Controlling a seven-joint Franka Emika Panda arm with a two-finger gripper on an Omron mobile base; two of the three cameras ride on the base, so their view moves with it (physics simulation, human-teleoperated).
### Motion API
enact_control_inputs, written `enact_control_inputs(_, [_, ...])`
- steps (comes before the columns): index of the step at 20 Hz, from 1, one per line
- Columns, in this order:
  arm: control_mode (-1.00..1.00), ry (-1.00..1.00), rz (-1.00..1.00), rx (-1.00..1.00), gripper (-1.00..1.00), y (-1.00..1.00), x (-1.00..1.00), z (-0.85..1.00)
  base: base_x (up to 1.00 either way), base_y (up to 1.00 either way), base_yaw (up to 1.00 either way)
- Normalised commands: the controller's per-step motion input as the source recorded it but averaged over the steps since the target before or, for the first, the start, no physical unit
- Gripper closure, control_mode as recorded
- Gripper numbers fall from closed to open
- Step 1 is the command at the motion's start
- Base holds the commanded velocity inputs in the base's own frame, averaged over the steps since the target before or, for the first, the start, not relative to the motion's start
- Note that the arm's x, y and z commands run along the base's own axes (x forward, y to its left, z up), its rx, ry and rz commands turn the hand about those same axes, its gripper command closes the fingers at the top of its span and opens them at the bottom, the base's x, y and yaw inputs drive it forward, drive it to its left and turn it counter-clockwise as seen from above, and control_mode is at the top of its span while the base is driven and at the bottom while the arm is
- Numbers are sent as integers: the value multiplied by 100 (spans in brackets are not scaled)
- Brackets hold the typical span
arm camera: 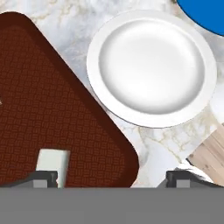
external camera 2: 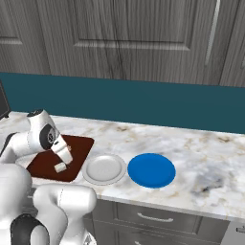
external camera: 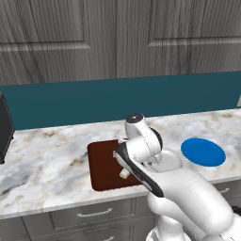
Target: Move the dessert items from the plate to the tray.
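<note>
While your claw (arm camera: 107,179) hangs over the tray's (arm camera: 52,109) near corner, its tips spread wide and grasping nothing, dessert pieces lie on the tray; the plate (arm camera: 151,68) sits bare just beside it on the marble desk (external camera 2: 201,158); a blue disc (external camera 2: 151,170) adjoins.

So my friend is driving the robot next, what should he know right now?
Gripper: open, holding nothing, above the tray's corner nearest the plate.
Tray: on the marble counter, left of the plate in the right base view. One cream dessert piece lies on it, near the front edge, with another piece farther back.
Plate: beside the tray, not touching it, with nothing on it.
Blue disc: on the plate's other side, not part of the job.
Done: the plate is cleared.
Left: probably nothing; back the arm away.
</note>
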Motion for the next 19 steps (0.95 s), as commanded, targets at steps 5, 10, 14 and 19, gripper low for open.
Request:
enact_control_inputs(5, [-100,-17,15,3,-100,-84,-54,16,0,0,0])
enact_control_inputs(10, [-100,-12,30,3,-100,-98,-3,16,0,0,0])
enact_control_inputs(14, [-100,0,18,9,-100,-84,0,26,0,0,0])
enact_control_inputs(19, [-100,3,8,15,-100,-72,1,22,0,0,0])
